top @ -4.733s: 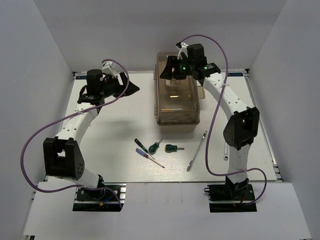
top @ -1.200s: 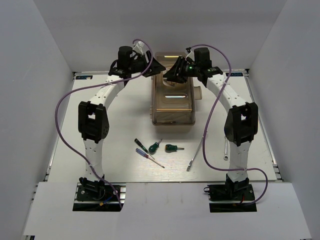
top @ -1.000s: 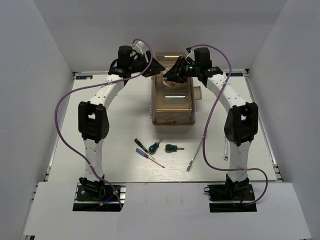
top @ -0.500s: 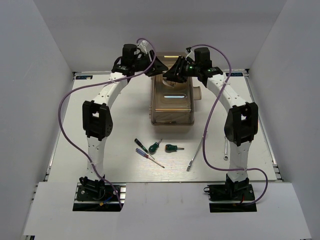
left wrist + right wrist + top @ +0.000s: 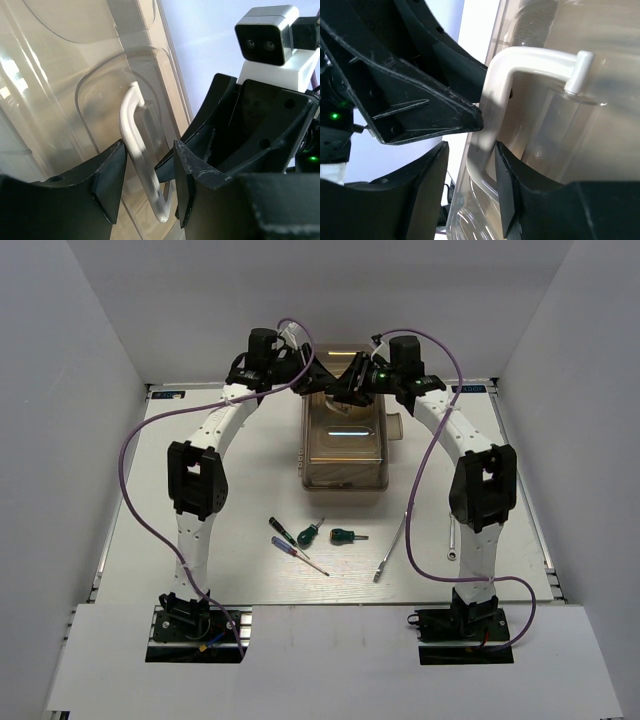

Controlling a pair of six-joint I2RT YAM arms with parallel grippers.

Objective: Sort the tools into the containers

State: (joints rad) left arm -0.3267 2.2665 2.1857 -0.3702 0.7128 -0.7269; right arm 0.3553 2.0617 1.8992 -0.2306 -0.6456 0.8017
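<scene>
1. I am seeing the toolbox (image 5: 345,455) sitting at the far middle of the desk (image 5: 200,530), with its translucent brown lid down. Both arms are reaching over its far end.
2. The left gripper (image 5: 149,146) is standing roughly half open and straddling the pale handle (image 5: 131,120). One finger (image 5: 107,185) is lying just beside the bar, but I cannot tell whether it is touching. The other finger is showing a clear gap, so nothing is being clamped.
3. The right gripper (image 5: 471,146) is also standing part open, around the same handle from the opposite side. The bar is running close along one finger (image 5: 509,190), and I cannot tell whether they are in contact. There is open space on the other side.
4. The two grippers are sitting nose to nose, each crowding the other's wrist view.
5. The tools are lying loose between the toolbox and the desk's near edge:
   - The black-handled screwdriver (image 5: 283,530), green-handled screwdriver (image 5: 308,533) and blue-handled screwdriver (image 5: 288,548) are clustered together.
   - The stubby screwdriver (image 5: 343,535) is lying just to their right.
   - The long wrench (image 5: 393,543) is slanting further right.
   - The short wrench (image 5: 452,540) is lying beside the right arm.
</scene>
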